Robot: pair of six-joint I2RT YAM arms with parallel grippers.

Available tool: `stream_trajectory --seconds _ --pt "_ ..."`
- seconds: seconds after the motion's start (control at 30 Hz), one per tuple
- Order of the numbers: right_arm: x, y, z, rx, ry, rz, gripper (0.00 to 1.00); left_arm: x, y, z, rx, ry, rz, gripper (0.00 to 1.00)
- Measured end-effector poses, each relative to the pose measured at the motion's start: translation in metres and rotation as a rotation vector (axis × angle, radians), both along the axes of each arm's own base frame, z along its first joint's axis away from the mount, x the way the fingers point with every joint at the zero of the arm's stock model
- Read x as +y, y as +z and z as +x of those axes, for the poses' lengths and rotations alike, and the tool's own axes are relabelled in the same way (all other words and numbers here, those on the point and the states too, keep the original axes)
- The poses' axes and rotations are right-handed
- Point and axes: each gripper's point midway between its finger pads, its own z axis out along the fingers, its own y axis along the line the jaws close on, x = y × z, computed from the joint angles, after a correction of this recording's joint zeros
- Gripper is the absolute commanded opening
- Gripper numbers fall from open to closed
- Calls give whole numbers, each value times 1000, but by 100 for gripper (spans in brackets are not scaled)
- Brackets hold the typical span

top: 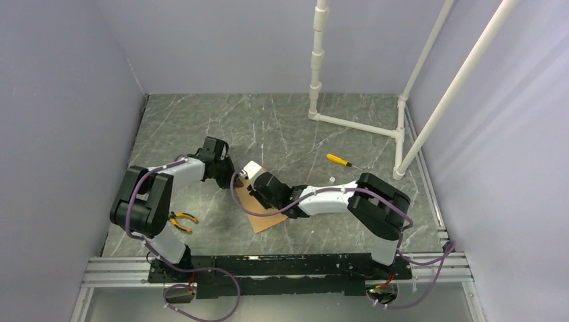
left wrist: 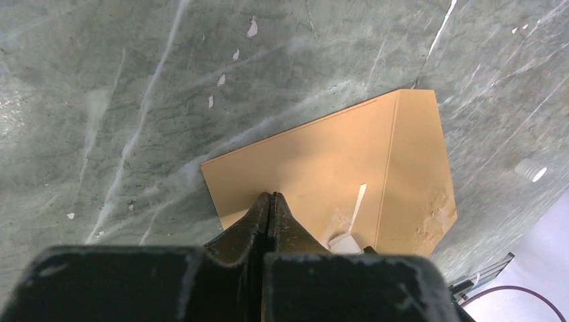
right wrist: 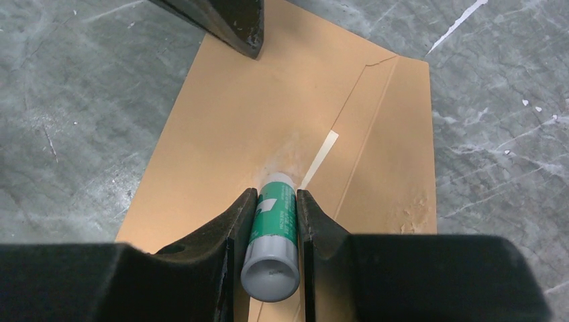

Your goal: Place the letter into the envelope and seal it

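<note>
On the grey marbled table (top: 282, 127) the flat brown kraft-paper envelope (right wrist: 235, 127) is laid. Its flap (right wrist: 402, 141) is spread open. The left gripper (left wrist: 270, 198) is closed on nothing over the opposite edge. A green-and-white glue stick (right wrist: 274, 228) is clamped in the right gripper (right wrist: 276, 194), its tip set beside the flap's fold. A pale strip of the letter is seen at the envelope's mouth.
</note>
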Motion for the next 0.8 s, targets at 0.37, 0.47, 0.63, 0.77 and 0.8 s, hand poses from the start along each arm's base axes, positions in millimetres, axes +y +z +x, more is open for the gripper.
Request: stream_trajectory --seconds 0.37,0.47,0.63,0.77,0.8 --pt "0 -1 -14 7 60 -31 0 -1 -3 1 53 33 -4 3" --pt "-5 -1 -22 25 75 -42 0 -3 -3 2 54 38 -11 2" --pt "-11 -2 -32 62 88 -56 0 -5 -3 4 54 43 -27 2" --pt "-10 -2 -32 72 81 -50 0 -6 -3 5 52 43 -32 3" --pt "-9 -3 -31 73 77 -49 0 -6 -3 5 52 44 -32 2"
